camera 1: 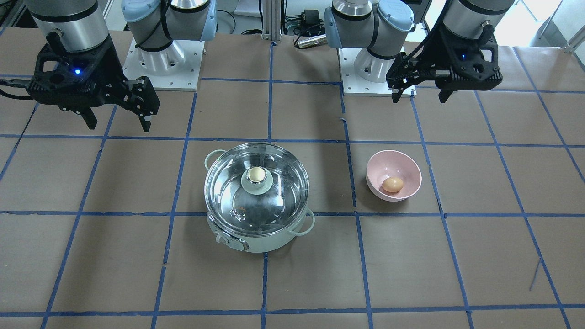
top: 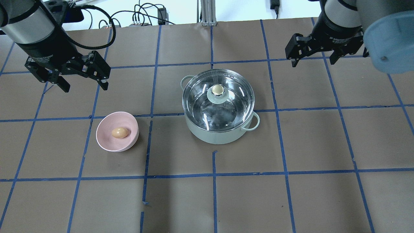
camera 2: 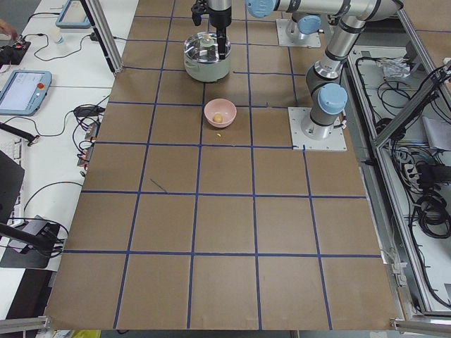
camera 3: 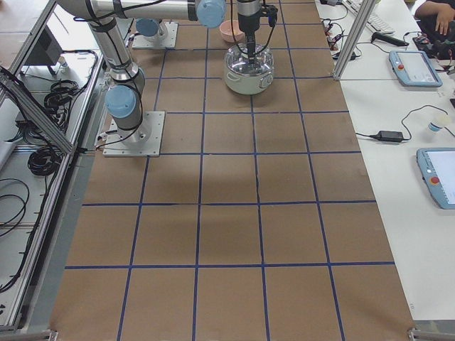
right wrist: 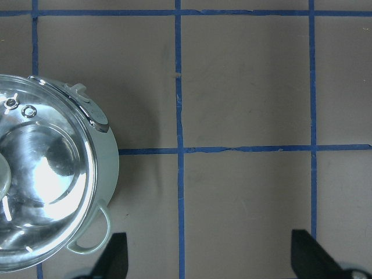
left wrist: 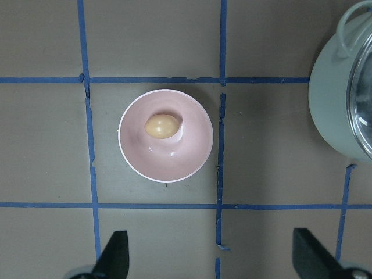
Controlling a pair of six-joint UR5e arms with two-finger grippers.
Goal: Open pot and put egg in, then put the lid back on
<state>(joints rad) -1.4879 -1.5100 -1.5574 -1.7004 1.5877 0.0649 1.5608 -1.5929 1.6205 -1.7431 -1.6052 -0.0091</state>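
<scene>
Pincers hang spread and empty above the worktop (top: 291, 145): the left pincer (top: 84, 84) near the pink bowl (top: 129, 145), the right pincer (top: 313, 61) well apart from the pot (top: 213, 136). The lid (top: 226, 106) sits closed on the pot, and the egg (top: 119, 132) lies in the bowl. By my judgement no step is done yet: lifting the lid, moving the egg and closing all remain.

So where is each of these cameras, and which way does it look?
Front-facing: across the table, facing the robot; left tool, right tool.
Overhead: behind the robot, looking down; both tools.
Exterior left: table's left end, looking along; arms far off.
Exterior right: opposite end, likewise.
Left wrist: straight down on pink bowl and egg; fingertips.
Right wrist: down beside the pot; fingertips.
All share the pot.
</scene>
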